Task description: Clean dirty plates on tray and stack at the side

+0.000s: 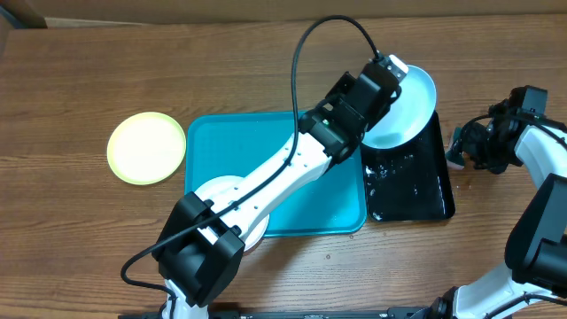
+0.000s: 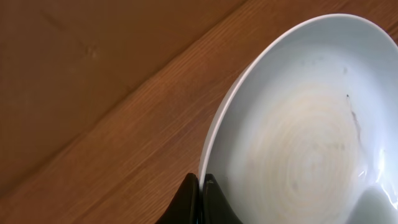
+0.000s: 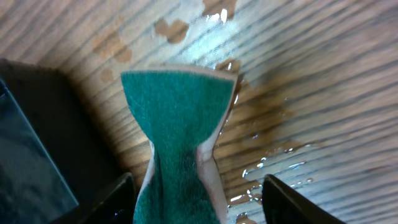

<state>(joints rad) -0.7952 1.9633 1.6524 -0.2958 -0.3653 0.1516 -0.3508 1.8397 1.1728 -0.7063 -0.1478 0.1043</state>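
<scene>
My left gripper [image 1: 390, 78] is shut on the rim of the pale blue plate [image 1: 406, 108], holding it tilted over the far end of the black tray [image 1: 416, 186]. In the left wrist view the gripper [image 2: 200, 178] pinches the plate [image 2: 298, 137], which carries a thin dark smear [image 2: 355, 119]. The white plate [image 1: 232, 197] lies on the turquoise tray [image 1: 328, 199], partly under my left arm. On the bare table to the left rests the yellow-green plate [image 1: 146, 148]. My right gripper [image 3: 198, 179] stands open around a green sponge [image 3: 177, 112], right of the black tray.
Water drops lie on the black tray and pool on the wood [image 3: 273, 168] beside the sponge. The black tray's edge [image 3: 37, 124] is close to my right gripper's left finger. My left arm crosses the turquoise tray diagonally.
</scene>
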